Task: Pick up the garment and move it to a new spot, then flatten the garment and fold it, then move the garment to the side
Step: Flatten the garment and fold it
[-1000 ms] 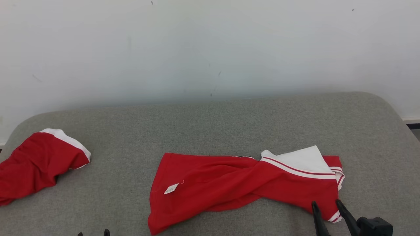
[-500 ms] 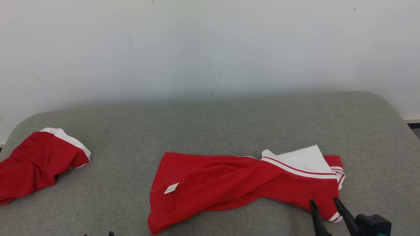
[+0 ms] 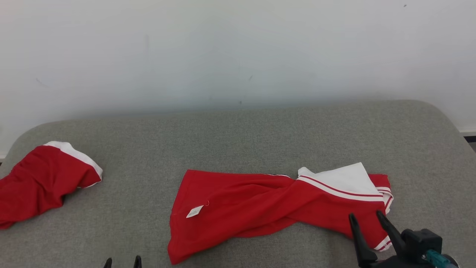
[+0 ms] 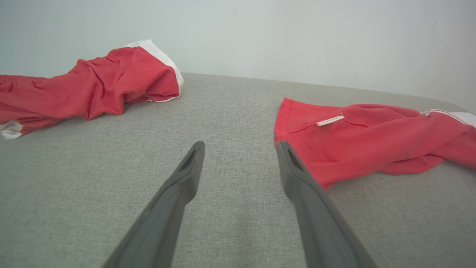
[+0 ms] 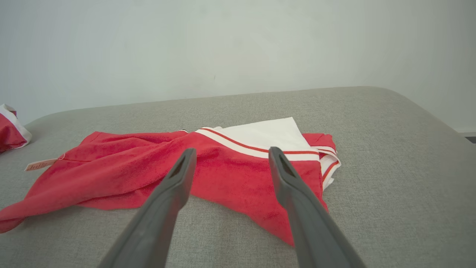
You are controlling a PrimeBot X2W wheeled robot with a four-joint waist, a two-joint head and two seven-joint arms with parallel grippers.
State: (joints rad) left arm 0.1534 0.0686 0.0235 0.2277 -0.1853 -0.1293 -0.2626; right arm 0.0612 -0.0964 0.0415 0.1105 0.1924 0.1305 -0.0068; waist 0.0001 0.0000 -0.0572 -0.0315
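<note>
garment (image 3: 260, 204), right end effector (image 3: 363, 214) apart at its near edge, left end effector (image 3: 122, 258) apart near hem

The garment (image 3: 260, 208) is lying stretched across the padded surface (image 3: 238, 137), with a wall (image 3: 238, 56) standing behind it. A second garment (image 3: 41, 186) is lying well apart to the garment's left. The right gripper (image 3: 364, 214) is poised at the garment's near right corner, and the left gripper (image 3: 122, 259) is sitting in front of its left end.

A grey padded bed (image 3: 260, 134) with rounded corners — a twisted red garment (image 3: 256, 204) lies toward its front edge, another red bundle (image 3: 41, 184) at the left edge.
</note>
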